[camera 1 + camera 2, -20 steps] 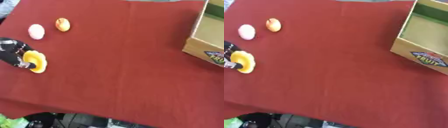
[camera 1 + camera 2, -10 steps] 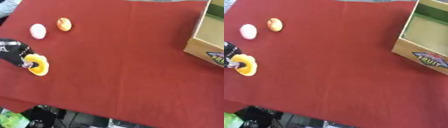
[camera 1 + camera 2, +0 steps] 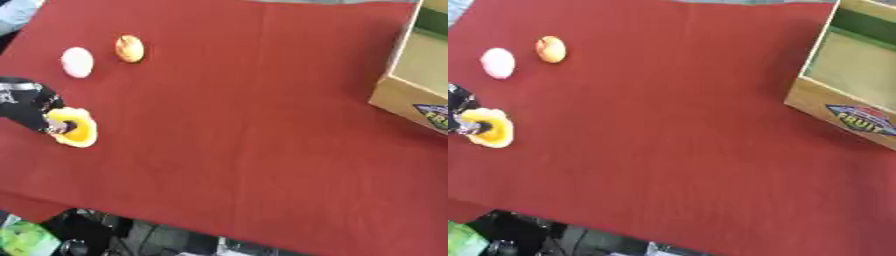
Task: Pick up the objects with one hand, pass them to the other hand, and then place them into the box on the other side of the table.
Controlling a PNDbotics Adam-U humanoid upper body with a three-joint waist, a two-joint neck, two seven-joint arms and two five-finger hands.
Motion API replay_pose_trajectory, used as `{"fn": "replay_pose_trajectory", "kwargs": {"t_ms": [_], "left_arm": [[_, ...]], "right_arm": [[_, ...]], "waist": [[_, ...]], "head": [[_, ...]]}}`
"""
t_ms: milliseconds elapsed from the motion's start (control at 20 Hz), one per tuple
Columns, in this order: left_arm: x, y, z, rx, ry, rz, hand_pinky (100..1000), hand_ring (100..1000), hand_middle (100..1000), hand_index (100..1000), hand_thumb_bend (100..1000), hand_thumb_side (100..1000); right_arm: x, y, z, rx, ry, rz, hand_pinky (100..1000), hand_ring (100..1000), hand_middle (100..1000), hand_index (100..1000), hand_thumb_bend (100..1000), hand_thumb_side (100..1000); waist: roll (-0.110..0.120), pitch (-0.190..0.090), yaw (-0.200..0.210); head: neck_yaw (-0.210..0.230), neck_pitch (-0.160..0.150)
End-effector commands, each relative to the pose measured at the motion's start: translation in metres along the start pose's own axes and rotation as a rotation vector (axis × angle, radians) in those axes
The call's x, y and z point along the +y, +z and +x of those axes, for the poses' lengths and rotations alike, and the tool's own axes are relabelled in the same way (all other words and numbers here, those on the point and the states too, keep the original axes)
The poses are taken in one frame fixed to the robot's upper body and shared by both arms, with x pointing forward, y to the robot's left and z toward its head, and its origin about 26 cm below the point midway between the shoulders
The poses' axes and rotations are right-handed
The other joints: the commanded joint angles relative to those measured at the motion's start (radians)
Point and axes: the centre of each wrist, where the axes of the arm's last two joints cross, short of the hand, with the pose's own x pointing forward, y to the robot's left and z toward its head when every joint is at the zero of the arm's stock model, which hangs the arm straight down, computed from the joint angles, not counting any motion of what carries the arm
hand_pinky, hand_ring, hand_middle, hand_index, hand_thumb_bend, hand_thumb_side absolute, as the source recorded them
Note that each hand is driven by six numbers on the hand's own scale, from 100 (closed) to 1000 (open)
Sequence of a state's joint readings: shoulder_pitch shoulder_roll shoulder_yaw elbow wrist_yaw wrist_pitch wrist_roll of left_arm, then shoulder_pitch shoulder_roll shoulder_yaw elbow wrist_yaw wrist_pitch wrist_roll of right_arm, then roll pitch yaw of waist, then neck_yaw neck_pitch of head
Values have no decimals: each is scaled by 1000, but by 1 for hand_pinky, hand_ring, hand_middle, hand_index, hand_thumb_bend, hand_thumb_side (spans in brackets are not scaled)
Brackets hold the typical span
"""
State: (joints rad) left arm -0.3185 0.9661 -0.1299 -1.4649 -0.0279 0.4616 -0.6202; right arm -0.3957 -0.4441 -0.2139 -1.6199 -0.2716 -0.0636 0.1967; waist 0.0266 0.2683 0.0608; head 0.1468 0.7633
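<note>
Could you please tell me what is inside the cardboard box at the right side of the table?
The cardboard box shows only a bare tan floor and green inner wall. Its near wall hides the nearest floor strip, and the frame crops its far end.

Box [image 3: 846, 112] label: "FRUIT", on the side wall facing me.
Other print I can see: too blurred to read.

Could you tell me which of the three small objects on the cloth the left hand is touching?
The yellow one, at the left hand. The white one and orange one lie apart, farther up.
</note>
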Motion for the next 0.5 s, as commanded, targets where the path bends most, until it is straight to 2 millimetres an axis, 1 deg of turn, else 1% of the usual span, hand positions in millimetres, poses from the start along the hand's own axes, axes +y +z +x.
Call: {"fn": "replay_pose_trajectory", "kwargs": {"t_ms": [50, 300, 500], "left_arm": [[12, 16, 8, -37, 0, 77, 618, 485, 391, 422, 296, 100], [15, 30, 19, -129, 21, 202, 610, 463, 371, 418, 296, 100], [11, 40, 34, -214, 16, 330, 609, 441, 344, 404, 279, 100]], "right_arm": [[-7, -4, 10, -27, 24, 2, 971, 1000, 732, 833, 100, 642], [-7, -5, 12, -36, 21, 2, 971, 1000, 733, 833, 100, 635], [-4, -10, 19, -68, 14, 20, 969, 1000, 734, 834, 100, 616]], "waist": [[-2, -8, 2], [-4, -12, 8], [-8, -16, 10]], "head": [[-1, 7], [-8, 5], [-22, 0]]}}
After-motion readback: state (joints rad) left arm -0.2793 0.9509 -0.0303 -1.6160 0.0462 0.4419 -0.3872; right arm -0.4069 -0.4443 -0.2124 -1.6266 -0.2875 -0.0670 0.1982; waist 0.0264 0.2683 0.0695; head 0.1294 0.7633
